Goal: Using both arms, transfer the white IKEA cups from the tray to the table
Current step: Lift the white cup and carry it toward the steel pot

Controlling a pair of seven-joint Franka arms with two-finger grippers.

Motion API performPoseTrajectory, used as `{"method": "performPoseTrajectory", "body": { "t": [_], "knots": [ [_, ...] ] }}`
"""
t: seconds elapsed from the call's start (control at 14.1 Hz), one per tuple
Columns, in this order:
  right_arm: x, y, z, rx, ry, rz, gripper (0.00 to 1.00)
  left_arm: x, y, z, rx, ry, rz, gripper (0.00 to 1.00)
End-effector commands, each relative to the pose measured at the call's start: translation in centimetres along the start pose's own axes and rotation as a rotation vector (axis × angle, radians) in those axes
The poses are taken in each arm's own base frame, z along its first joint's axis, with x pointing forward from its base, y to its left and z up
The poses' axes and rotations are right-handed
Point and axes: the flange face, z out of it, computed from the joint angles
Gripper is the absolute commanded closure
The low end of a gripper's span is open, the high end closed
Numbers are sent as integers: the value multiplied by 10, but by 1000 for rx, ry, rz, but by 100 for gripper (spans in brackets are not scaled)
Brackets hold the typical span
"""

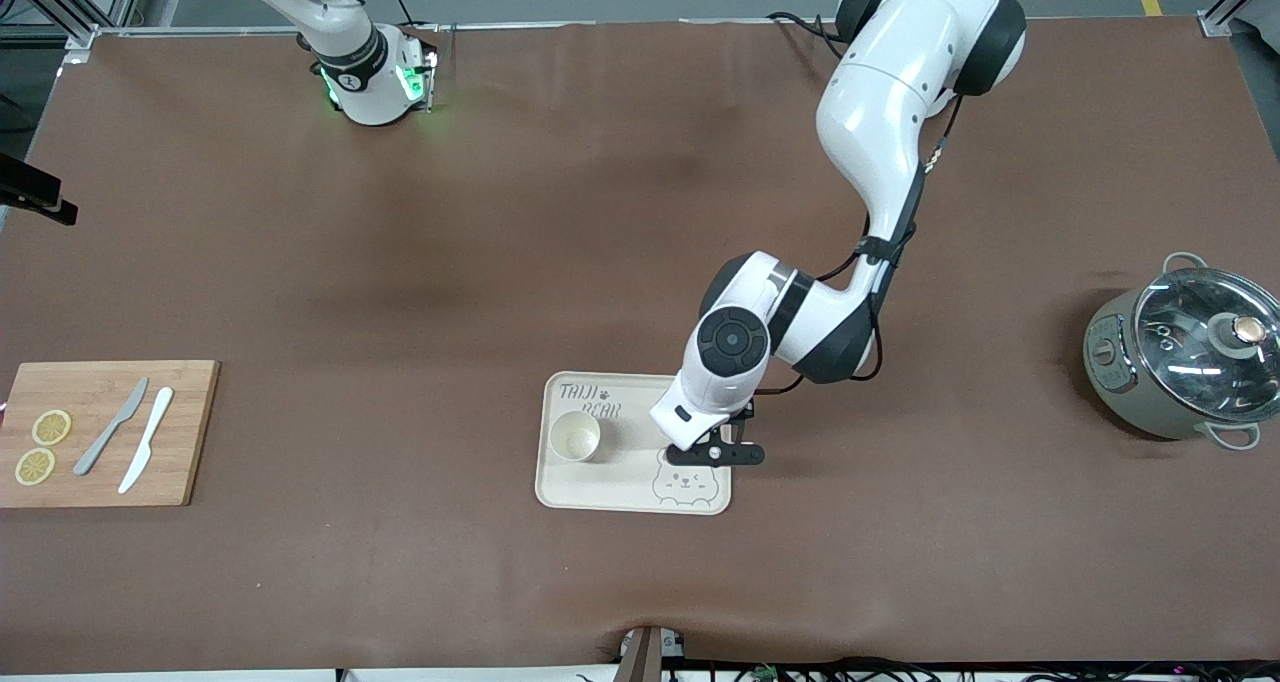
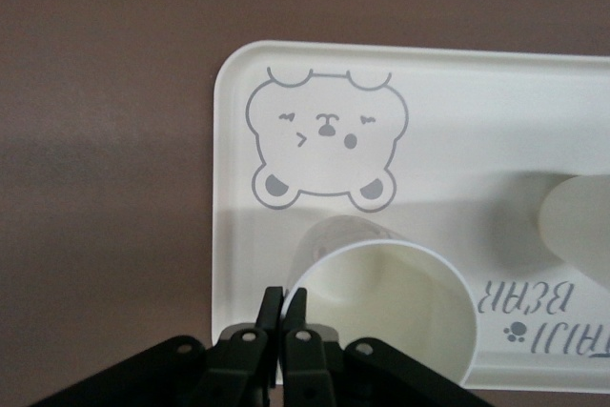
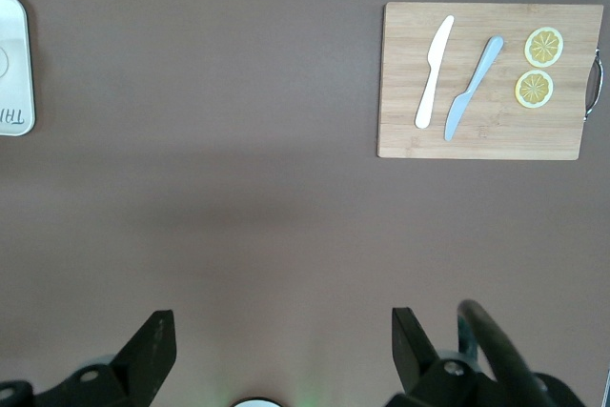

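Observation:
My left gripper (image 1: 712, 453) is low over the cream bear-printed tray (image 1: 600, 489), at the tray's end toward the left arm. In the left wrist view the gripper (image 2: 284, 300) is shut on the rim of a white IKEA cup (image 2: 381, 297), one finger inside and one outside. This cup sits beside the bear print; I cannot tell if it rests on the tray (image 2: 457, 111). In the front view my hand hides it. The second white cup (image 1: 575, 435) stands upright on the tray and shows partly in the left wrist view (image 2: 577, 226). My right gripper (image 3: 284, 355) is open and empty, high above bare table.
A bamboo cutting board (image 1: 185, 432) with two knives and two lemon slices lies toward the right arm's end. A grey pot with a glass lid (image 1: 1180, 362) stands toward the left arm's end. The right arm waits by its base (image 1: 375, 82).

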Motion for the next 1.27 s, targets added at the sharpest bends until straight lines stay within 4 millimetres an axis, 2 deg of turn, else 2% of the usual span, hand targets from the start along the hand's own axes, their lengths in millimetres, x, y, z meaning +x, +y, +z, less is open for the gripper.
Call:
{"method": "performPoseTrajectory", "body": {
  "t": [0.0, 0.21, 0.35, 0.5, 0.85, 1.2],
  "knots": [
    [-4, -4, -2, -20, -7, 9, 0, 1, 1, -44, -22, 27, -23, 100],
    [-4, -4, -2, -20, -7, 9, 0, 6, -5, -72, -38, 47, -32, 100],
    [-4, -4, -2, -20, -7, 9, 0, 3, -12, -79, -9, 13, -31, 100],
    [-4, -6, -2, -20, -7, 5, 0, 6, -18, -105, -14, 34, -27, 100],
    [-3, -7, -2, -20, -6, 3, 0, 20, -71, -132, 28, -29, 30, 100],
    [-3, -7, -2, -20, -6, 3, 0, 33, -144, -150, 23, -26, 70, 100]
  ]
}}
